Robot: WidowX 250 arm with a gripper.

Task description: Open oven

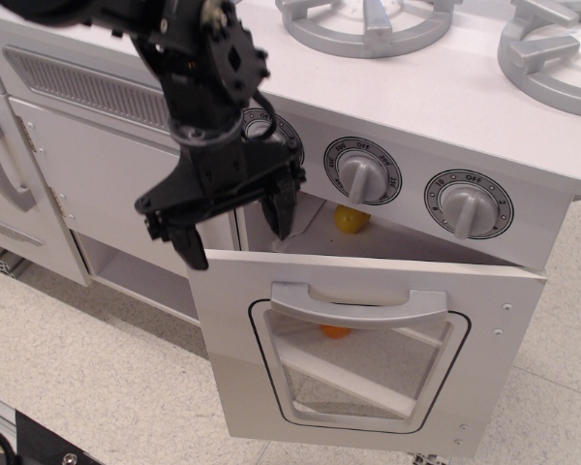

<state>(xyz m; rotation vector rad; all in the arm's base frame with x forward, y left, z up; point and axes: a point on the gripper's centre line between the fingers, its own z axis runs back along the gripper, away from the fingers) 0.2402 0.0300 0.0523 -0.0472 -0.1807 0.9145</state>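
The oven (pixel 368 354) door hangs partly open, swung out at the left, below and to the right of the pincer (pixel 234 228). Its wide grey handle (pixel 358 305) runs across the door, lower than the pincer and a little to its right. Under the handle is the clear window (pixel 363 373) with rounded corners. Through it you can see something orange (pixel 335 331), but only a small bit shows.

The pincer is black and points down. Its two fingers are spread wide apart and hold nothing. One finger (pixel 189 247) hangs just past the left corner of the door. The other finger (pixel 281 208) sits just above the door's top edge, in front of the dark gap. The pincer is not touching the handle.

Inside the gap, right of the pincer, sits a small yellow ball (pixel 349 219).

A little higher are three grey dials. The left dial (pixel 271 131) is partly hidden behind the arm. The middle dial (pixel 365 172) and the right dial (pixel 468 205) are out to the right of the pincer.

Far left of the pincer is a white cupboard door (pixel 5 189) with a grey handle that stands up and down.

Farthest back, up and right of the pincer, are the grey burner rings (pixel 373 21) on the white stove top (pixel 445 92).
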